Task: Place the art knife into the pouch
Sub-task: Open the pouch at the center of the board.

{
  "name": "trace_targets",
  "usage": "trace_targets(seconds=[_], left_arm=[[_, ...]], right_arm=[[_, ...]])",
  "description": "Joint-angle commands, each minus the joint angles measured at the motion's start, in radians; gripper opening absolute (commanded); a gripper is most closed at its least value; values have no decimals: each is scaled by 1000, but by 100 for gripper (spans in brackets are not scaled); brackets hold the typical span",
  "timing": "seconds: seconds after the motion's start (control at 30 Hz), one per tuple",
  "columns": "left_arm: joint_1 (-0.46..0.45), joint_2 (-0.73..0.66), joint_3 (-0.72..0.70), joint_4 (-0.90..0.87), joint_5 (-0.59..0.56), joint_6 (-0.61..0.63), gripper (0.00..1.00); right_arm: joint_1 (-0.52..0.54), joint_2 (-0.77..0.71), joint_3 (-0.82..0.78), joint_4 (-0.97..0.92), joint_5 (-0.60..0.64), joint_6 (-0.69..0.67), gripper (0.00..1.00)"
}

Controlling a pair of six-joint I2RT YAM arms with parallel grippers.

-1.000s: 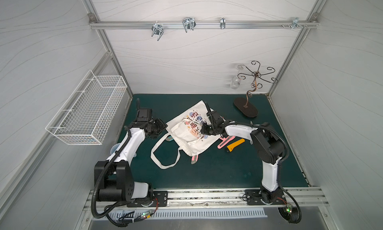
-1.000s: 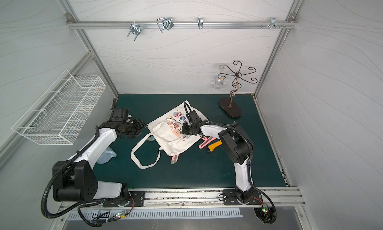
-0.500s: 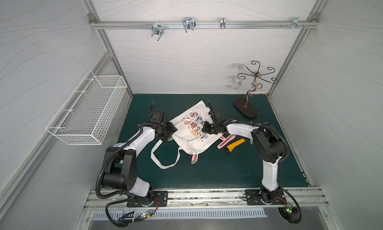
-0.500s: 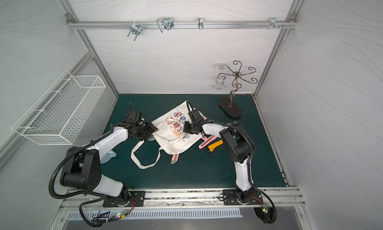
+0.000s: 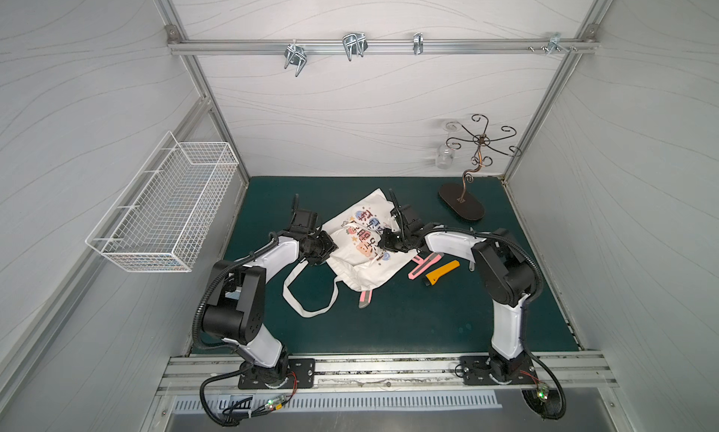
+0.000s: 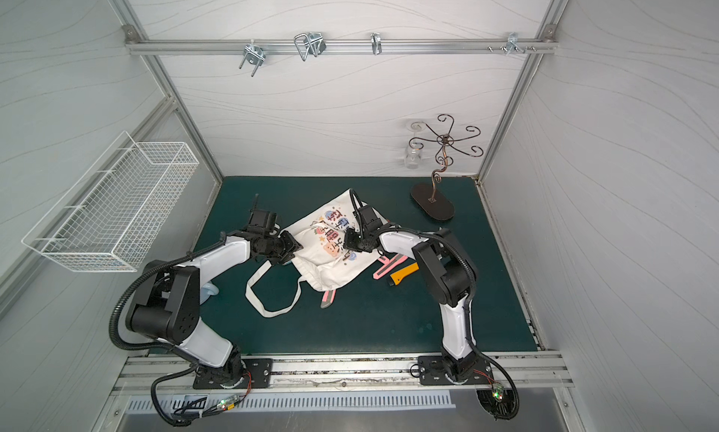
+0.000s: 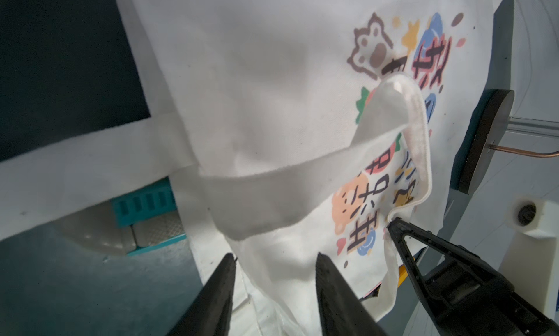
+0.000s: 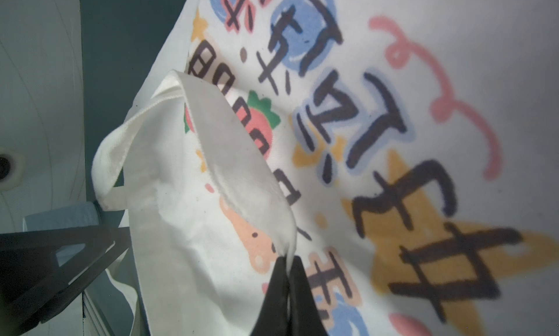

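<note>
White wavy-lined walls [image 5: 350,111] and an aluminium rail [image 5: 467,47] surround a green mat [image 5: 408,321].

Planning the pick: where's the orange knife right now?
In a top view, the orange knife lies on the green mat, right of the pouch, beside a pink knife.

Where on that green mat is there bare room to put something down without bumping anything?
Roomiest is the mat between the strap loop of the pouch and the front rail. A smaller bare patch lies between the left claw and the back wall. The middle is crowded: right claw pinching the pouch, pink knife and orange knife beside it.
</note>
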Motion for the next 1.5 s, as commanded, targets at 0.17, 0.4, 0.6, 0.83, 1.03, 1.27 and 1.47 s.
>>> trace_targets(seconds=[0.17,0.4,0.6,0.83,1.03,1.27,1.47], left_arm=[[-23,59,26,55,-14,-8,39],[-47,96,45,78,-1,-17,2],[-60,47,141,2,-21,9,0],[-75,-22,262,-62,-10,9,0],[-100,-50,334,-88,-7,3,0],[-103,-55,342,-87,-11,5,0],[-103,-58,323,-78,-11,-2,0]], right_arm=[[8,-18,34,-53,9,-41,0],[15,-19,48,-76,13,-56,0],[25,-78,72,-149,56,-125,0],[38,-269,113,-313,158,-264,57],[53,-437,51,-354,197,-314,74],[150,-529,-122,-185,211,-353,76],[317,-482,-198,79,371,-365,77]])
